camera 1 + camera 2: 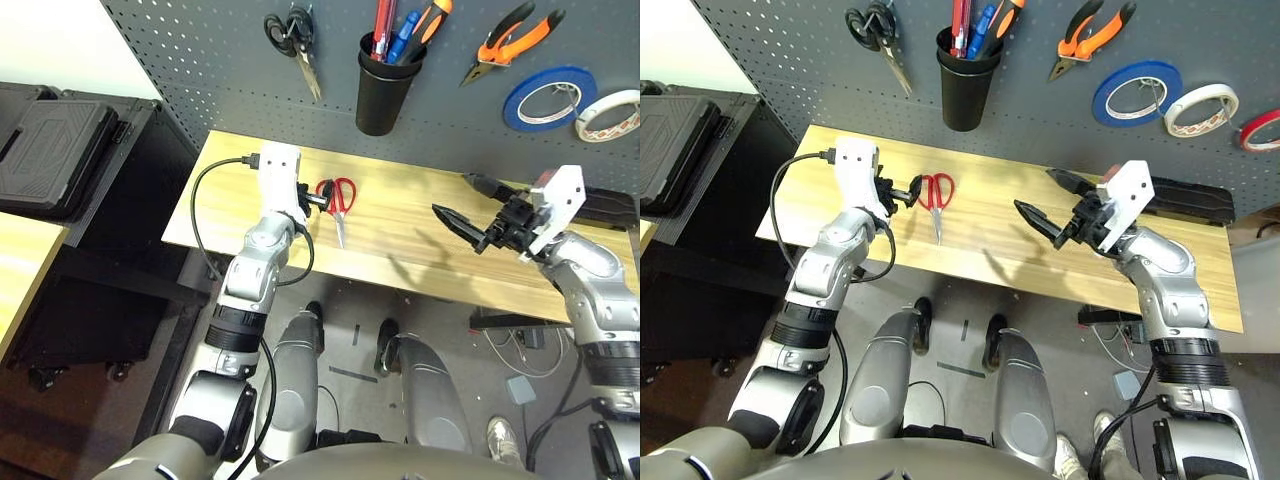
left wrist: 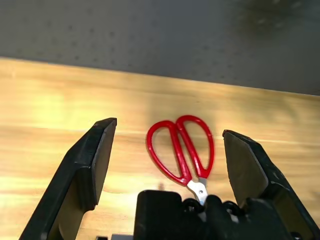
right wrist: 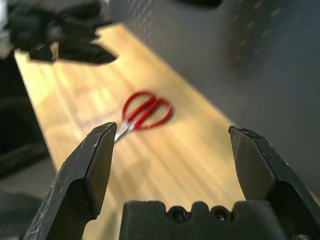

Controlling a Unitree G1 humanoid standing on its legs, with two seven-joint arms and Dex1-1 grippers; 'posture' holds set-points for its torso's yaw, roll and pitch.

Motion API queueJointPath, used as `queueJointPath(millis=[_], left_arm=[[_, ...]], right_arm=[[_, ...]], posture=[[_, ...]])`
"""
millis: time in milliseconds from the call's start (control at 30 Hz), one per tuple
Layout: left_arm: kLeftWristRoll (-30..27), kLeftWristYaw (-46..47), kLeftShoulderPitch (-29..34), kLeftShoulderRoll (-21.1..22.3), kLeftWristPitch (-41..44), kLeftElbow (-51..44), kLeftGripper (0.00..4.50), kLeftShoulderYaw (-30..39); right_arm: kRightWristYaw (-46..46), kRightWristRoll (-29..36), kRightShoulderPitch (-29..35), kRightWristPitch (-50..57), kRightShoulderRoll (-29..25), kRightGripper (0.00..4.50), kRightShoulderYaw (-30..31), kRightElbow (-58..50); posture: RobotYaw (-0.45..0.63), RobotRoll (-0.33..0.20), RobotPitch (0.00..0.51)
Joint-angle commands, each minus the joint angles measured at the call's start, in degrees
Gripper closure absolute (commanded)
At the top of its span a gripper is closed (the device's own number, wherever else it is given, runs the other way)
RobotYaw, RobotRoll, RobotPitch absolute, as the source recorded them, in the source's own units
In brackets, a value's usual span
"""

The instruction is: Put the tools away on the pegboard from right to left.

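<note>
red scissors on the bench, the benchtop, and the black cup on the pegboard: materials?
Red-handled scissors: glossy red loops, likely plastic or coated metal; short bare blades with a metallic shine.
Pale wooden benchtop: visible lengthwise grain and plank seams with a soft sheen, so wood or a wood-look laminate.
Tall black cup on the dark grey perforated pegboard: smooth and matte, probably plastic; cannot tell for certain.

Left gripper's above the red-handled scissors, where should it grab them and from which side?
Probably at the red loops. The red-handled scissors lie flat and closed on the table, loops toward the pegboard, blades toward the robot. The open left gripper is still well above them, so come from above and close across both loops.
</note>
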Motion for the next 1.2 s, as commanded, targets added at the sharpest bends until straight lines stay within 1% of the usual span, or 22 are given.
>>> queueJointPath(millis=[33, 133, 233, 400, 567, 833, 1067, 1167, 1200], left_arm=[[1.7, 0.9, -1.0, -0.6, -3.7, 7.0, 0.07, 0.2], [2.4, 1.7, -3.0, -1.1, -6.6, 14.4, 0.07, 0.7], [2.4, 2.5, -4.9, -1.5, -9.3, 20.2, 0.07, 1.6], [2.8, 3.5, -8.0, -1.6, -13.0, 28.5, 0.07, 2.7], [3.2, 4.6, -10.6, -1.4, -16.4, 36.1, 0.07, 3.7], [3.9, 6.4, -14.8, -2.3, -20.3, 46.4, 0.07, 4.4], [3.7, 8.4, -16.9, -2.8, -21.2, 53.5, 0.07, 5.4], [3.6, 9.5, -17.3, -2.6, -21.4, 55.6, 0.66, 6.2], [3.6, 9.7, -17.4, -2.6, -21.7, 56.0, 1.09, 6.3]], right_arm=[[-3.6, -4.4, 2.1, -0.2, 0.9, 0.00, 2.3, -0.8], [-7.8, -8.4, 3.4, 0.4, 2.7, 0.00, 4.4, -1.1], [-11.1, -11.0, 4.2, 0.5, 4.2, 0.00, 5.7, -1.3], [-14.9, -13.8, 6.0, 0.8, 6.0, 0.00, 7.4, -2.5], [-17.8, -16.1, 9.3, 1.7, 7.3, 0.00, 9.2, -4.3], [-19.8, -17.3, 12.2, 4.0, 9.0, 0.00, 10.9, -8.6], [-20.3, -17.1, 13.0, 5.8, 8.9, 0.00, 10.5, -11.5], [-20.4, -16.9, 13.2, 6.2, 8.6, 0.00, 10.3, -12.3], [-20.4, -16.9, 13.2, 6.5, 8.6, 0.00, 10.2, -12.5]], posture=[[0.16, 0.000, 0.349], [0.14, 0.000, 0.361], [0.14, 0.000, 0.369], [0.12, 0.000, 0.379], [0.12, 0.000, 0.382], [0.09, 0.000, 0.382], [0.05, 0.000, 0.375], [0.05, 0.000, 0.374], [0.04, 0.000, 0.374]])
